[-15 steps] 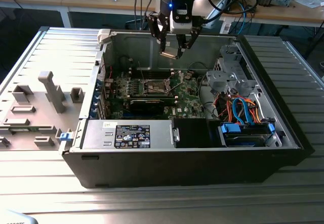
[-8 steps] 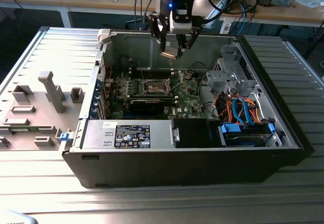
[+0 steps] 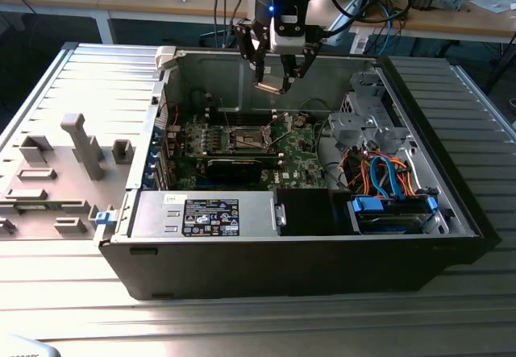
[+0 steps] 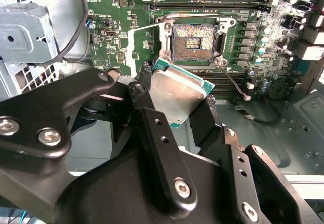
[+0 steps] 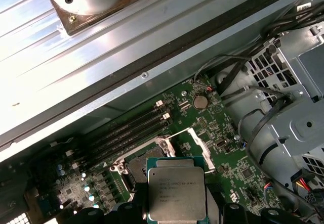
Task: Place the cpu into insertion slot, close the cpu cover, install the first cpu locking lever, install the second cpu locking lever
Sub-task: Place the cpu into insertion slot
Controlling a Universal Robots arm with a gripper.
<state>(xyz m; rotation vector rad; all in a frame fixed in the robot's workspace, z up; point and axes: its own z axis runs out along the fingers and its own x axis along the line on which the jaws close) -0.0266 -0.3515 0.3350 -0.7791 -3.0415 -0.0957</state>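
**CPU pinched in gripper, above open socket**

The gripper [image 3: 274,83] has the cpu [image 4: 174,95] clamped between its two black fingers [image 4: 152,128]. The jaws stand only as wide apart as the chip and press on opposite edges. In the exterior view the chip hangs in the air inside the open computer case [image 3: 242,268], over the green motherboard [image 3: 300,154] and clear of it.

The cpu is a flat square. It has a dull silver-tan metal lid with a stepped edge, and a thin teal-green board rim shows around it. There is faint print on the lid in the first wrist view.

The insertion slot [image 4: 195,43] is a dark square with a metal rim and bare, with a fine grid of contacts glinting inside. The cpu cover [image 5: 198,145] is a thin shiny metal frame, swung up and away from the slot.

Long black memory slots [image 5: 126,128] run beside the socket, and a round coin battery [image 5: 200,101] sits near them. The case has black outer walls and grey sheet metal inside. Orange and blue cables [image 3: 387,172] lie toward the exterior view's right. The case sits on a ribbed metal table [image 3: 81,292].
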